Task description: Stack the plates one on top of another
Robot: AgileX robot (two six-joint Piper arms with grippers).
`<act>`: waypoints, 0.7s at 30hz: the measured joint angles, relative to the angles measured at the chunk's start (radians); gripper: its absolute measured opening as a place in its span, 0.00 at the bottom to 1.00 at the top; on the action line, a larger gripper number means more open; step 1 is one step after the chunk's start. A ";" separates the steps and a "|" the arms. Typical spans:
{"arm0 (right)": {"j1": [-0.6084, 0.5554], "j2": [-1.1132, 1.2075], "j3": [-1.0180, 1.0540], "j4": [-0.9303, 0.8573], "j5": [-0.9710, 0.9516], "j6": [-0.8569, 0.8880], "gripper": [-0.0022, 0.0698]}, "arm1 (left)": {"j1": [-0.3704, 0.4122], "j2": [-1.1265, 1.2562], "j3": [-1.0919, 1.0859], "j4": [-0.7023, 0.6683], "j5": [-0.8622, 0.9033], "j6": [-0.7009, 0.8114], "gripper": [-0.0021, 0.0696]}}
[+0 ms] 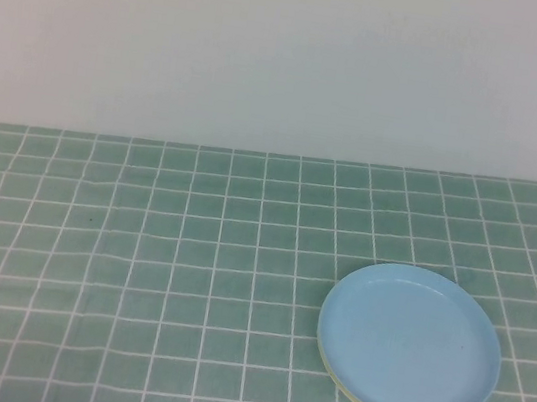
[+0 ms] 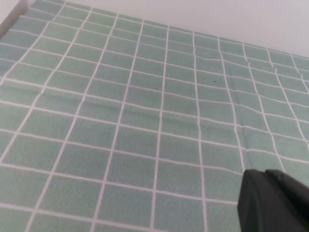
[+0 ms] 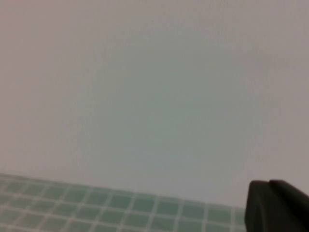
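A light blue plate (image 1: 409, 343) lies on top of a stack at the front right of the table in the high view. A yellow plate's rim (image 1: 353, 396) shows under its near edge. The white plate is hidden; I cannot tell whether it lies between them. Neither arm shows in the high view. My left gripper (image 2: 264, 173) is shut and empty, hovering over bare tablecloth. My right gripper (image 3: 268, 184) is shut and empty, raised and pointing at the back wall. No plate shows in either wrist view.
A green tablecloth (image 1: 136, 272) with a white grid covers the table and has a few creases. A plain white wall (image 1: 291, 53) rises behind the far edge. The table's far left corner (image 2: 14, 12) shows in the left wrist view.
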State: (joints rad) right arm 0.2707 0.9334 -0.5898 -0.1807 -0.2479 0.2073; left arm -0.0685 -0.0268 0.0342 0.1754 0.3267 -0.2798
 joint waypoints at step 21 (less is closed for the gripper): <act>-0.310 -0.942 0.479 0.050 0.476 -0.054 0.03 | 0.000 0.002 0.000 0.000 0.003 0.000 0.03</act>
State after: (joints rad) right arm -0.0392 -0.0082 -0.1110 -0.1304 0.2276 0.1531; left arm -0.0685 -0.0251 0.0342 0.1754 0.3295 -0.2798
